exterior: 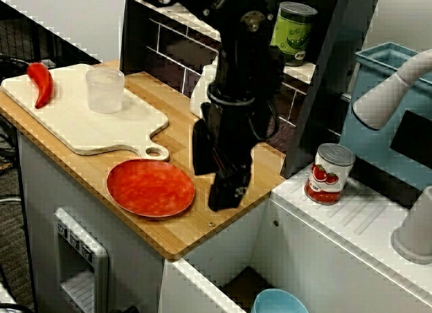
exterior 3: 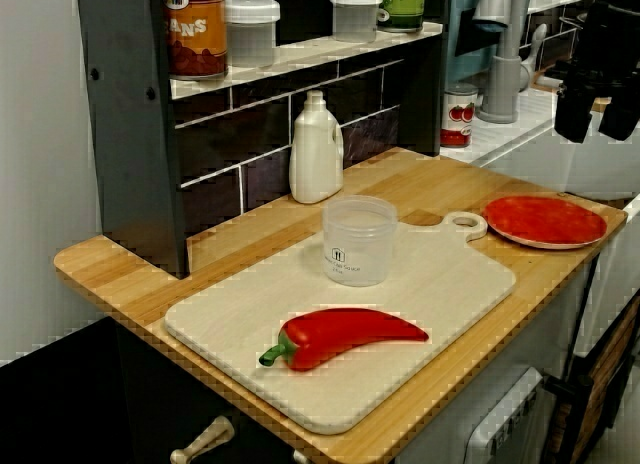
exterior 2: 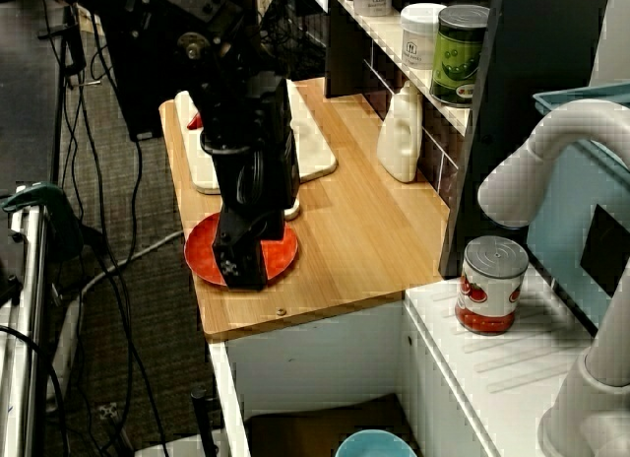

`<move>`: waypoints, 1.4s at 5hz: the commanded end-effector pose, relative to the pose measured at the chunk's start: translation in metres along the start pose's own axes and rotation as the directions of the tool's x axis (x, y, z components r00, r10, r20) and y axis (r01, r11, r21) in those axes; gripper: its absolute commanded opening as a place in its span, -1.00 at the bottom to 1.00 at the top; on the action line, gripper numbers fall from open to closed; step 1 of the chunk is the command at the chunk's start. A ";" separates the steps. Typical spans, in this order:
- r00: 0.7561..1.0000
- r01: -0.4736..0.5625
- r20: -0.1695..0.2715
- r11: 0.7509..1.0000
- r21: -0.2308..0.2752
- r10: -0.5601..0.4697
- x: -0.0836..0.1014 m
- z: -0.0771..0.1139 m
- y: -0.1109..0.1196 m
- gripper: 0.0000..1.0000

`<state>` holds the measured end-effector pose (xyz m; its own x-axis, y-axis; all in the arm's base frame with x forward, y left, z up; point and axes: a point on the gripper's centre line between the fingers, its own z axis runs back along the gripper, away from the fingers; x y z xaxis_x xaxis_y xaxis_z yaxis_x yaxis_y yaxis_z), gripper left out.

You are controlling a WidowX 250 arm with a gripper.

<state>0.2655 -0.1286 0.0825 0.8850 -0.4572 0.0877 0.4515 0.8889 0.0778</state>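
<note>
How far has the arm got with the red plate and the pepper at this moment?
Done: nothing that shows; the plate is bare. In hand: the gripper hangs open and empty beside the plate, touching nothing. Left: the pepper lies on the cutting board near the cup, apart from the plate, so moving it has not yet begun.

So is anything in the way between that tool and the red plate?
Nothing visible. The tool hangs open in free air beside the red plate, which lies bare on the wooden counter. The cutting board lies beside the plate, not between.
</note>
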 end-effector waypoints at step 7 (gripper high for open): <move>0.982 -0.189 0.036 0.980 0.070 0.186 -0.048 0.038 0.120 1.00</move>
<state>0.2731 -0.0057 0.1074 0.9547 -0.2876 0.0762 0.2781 0.9536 0.1150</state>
